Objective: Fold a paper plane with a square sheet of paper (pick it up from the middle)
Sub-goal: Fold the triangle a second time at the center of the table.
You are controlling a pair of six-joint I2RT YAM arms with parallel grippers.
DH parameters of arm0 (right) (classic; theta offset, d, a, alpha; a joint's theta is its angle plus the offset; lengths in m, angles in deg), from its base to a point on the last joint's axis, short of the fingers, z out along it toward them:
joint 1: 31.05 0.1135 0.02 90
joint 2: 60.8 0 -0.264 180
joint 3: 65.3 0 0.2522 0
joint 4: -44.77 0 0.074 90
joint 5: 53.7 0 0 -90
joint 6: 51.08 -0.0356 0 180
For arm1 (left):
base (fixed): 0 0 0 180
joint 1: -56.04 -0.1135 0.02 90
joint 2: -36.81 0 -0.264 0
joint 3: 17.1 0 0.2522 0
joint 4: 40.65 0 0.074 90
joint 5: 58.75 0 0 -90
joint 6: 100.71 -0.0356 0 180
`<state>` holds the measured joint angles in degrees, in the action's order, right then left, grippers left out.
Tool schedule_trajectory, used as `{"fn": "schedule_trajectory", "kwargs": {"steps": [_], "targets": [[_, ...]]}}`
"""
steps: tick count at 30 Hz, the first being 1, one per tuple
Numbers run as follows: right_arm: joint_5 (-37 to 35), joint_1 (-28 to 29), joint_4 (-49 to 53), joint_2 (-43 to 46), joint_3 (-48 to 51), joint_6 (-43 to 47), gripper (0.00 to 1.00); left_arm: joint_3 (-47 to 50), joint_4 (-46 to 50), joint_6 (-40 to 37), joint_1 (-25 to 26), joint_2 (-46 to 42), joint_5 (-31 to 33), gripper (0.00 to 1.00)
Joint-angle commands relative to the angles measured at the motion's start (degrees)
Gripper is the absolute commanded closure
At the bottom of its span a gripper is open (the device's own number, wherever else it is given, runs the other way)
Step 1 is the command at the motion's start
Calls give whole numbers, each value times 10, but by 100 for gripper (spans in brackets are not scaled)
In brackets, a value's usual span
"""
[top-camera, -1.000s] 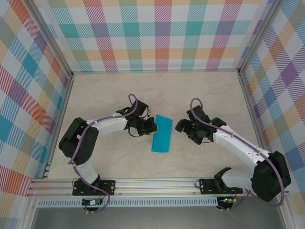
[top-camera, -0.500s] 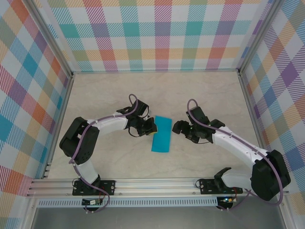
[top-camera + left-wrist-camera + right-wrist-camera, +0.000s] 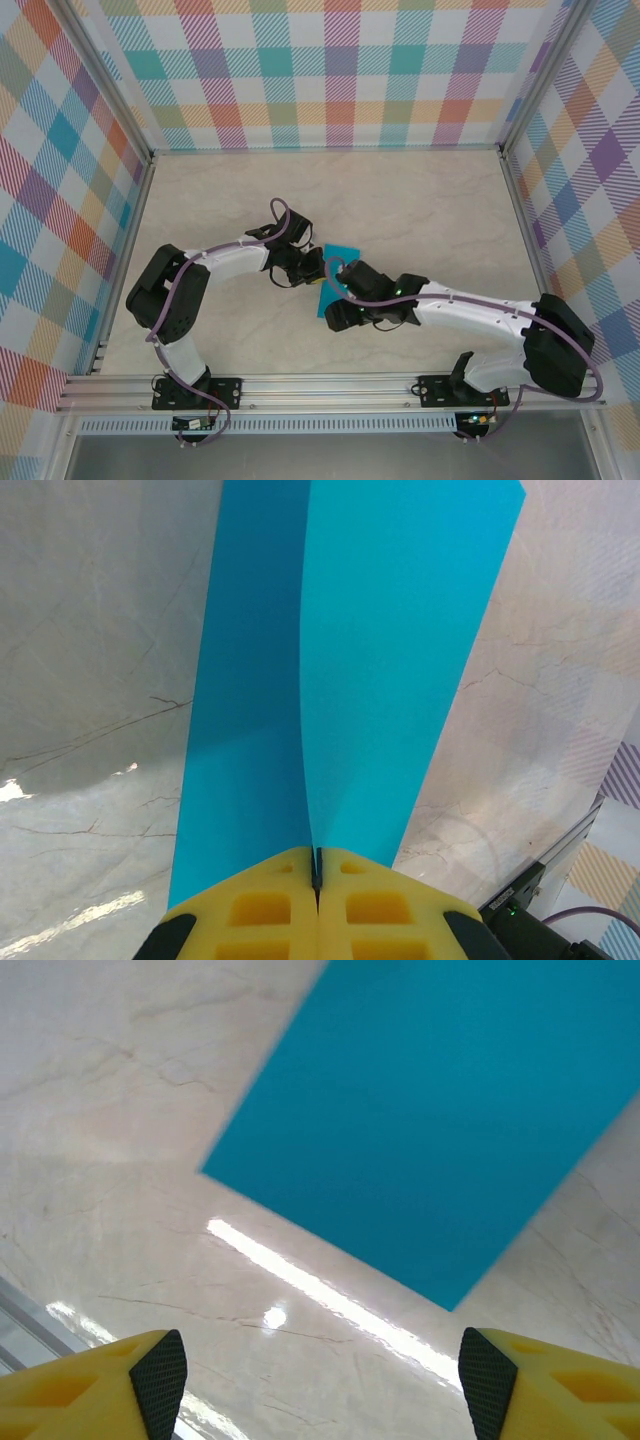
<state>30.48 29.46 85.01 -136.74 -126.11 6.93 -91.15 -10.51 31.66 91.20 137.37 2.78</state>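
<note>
The square sheet of paper (image 3: 341,252) lies on the table as a narrow teal-blue folded rectangle. My left gripper (image 3: 312,272) is at its left long edge. In the left wrist view the yellow fingertips (image 3: 280,905) are shut on the paper's edge (image 3: 400,630), and the upper layer rises from the lower one along the crease. My right gripper (image 3: 338,308) hangs over the sheet's near end and hides most of it from above. In the right wrist view the jaws (image 3: 325,1390) stand open above bare table, with the paper's near corner (image 3: 450,1110) just ahead of them.
The pale marbled table top (image 3: 420,200) is fenced by checked walls (image 3: 340,70) at the back and both sides. An aluminium rail (image 3: 300,385) runs along the near edge by the arm bases. The two wrists are very close together over the paper.
The right arm has swung left from beside the paper to over its near end, its jaws narrowing a little. The left gripper and the paper have stayed put.
</note>
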Motion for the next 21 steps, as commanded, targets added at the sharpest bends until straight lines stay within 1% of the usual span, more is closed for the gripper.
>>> {"fn": "schedule_trajectory", "kwargs": {"steps": [1,3,5,6,8,13,17,21], "targets": [[-110,34,-17,-14,-33,24,24,-5,2,2,4,-2,-5,100],[-117,45,-27,-34,-50,38,25,-3,0,5,3,-1,-8,100],[-140,53,-19,-55,-72,37,25,0,1,9,4,-3,-8,100],[-147,55,-16,-67,-80,37,26,2,-21,11,3,-5,-10,100],[-162,59,-6,-86,-95,35,27,4,-24,14,3,-4,-12,100],[-201,74,5,-115,-109,21,34,7,-23,13,4,-8,-7,100],[-207,76,5,-133,-108,3,36,11,-24,14,4,-10,-7,100],[-213,80,4,-148,-110,-3,41,11,-26,16,4,-12,-11,100]]}}
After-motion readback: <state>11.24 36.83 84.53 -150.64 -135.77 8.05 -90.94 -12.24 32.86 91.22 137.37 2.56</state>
